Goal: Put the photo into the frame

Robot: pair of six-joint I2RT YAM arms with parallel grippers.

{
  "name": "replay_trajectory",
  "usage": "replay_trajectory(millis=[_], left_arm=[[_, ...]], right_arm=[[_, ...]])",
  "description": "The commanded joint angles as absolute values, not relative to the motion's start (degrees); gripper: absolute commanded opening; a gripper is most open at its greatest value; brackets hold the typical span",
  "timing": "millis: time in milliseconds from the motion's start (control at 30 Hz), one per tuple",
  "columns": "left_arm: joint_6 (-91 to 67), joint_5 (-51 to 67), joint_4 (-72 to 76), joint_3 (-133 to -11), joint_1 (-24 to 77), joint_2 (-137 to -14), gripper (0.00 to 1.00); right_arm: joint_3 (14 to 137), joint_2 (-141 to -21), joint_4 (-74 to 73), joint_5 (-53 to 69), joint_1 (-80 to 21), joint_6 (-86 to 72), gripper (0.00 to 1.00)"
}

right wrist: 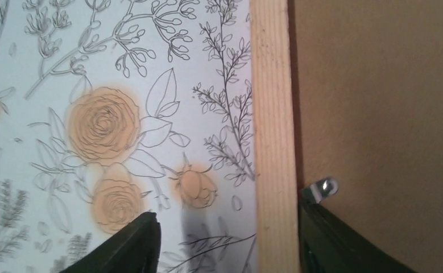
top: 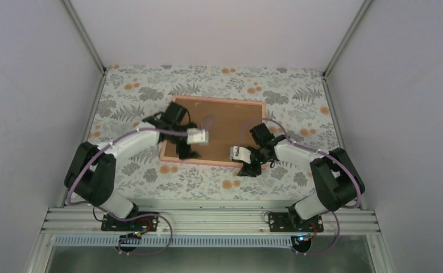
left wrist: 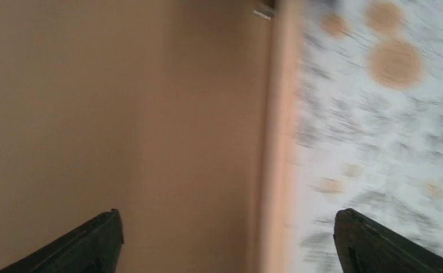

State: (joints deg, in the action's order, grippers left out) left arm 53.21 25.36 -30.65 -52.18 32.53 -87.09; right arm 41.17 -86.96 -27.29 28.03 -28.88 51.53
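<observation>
The frame [top: 219,100] lies back-up on the worktop [top: 150,85], brown backing board [top: 230,122] seated, the photo unseen and presumably inside, while the left end effector [left wrist: 227,219] and right end effector [right wrist: 228,215] straddle its rim, spread and empty, so it looks nearly finished.

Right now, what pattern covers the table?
The tablecloth shows grey leaves and orange roses; right wrist view.

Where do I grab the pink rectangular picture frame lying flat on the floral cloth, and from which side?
Pinch the near rail of the pink picture frame from above, one finger over the brown cardboard backing, the other over the floral cloth. It lies flat, so likely only that narrow raised rail gives two opposing faces.
</observation>
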Motion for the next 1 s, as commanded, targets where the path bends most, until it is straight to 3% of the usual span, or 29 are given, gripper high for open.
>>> replay_trajectory(millis=[0,67,133,433,800,967], left_arm=[[49.02,32.51,-34.50,-66.83,23.58,-92.46,0.99],[45.68,31.07,-33.61,-75.03,21.51,-97.72,1.00],[42.23,29.67,-31.60,-80.29,20.71,-102.10,1.00],[34.64,25.84,-32.00,-106.27,19.84,-123.70,0.98],[30.82,18.66,-39.87,-124.18,14.73,-137.68,0.88],[31.61,25.51,-43.14,-124.98,12.48,-139.50,0.85]], right_arm=[[44.91,-84.71,-34.53,29.94,-28.41,48.55,0.65],[48.79,-84.27,-35.83,31.62,-26.14,46.26,0.74],[52.29,-84.60,-35.75,32.56,-23.05,43.84,0.77],[72.31,-101.99,-28.60,25.70,-14.43,35.95,0.76],[97.00,-124.05,-28.42,21.38,-12.67,33.00,0.80],[104.74,-129.43,-29.88,22.76,-12.68,32.90,0.79]])
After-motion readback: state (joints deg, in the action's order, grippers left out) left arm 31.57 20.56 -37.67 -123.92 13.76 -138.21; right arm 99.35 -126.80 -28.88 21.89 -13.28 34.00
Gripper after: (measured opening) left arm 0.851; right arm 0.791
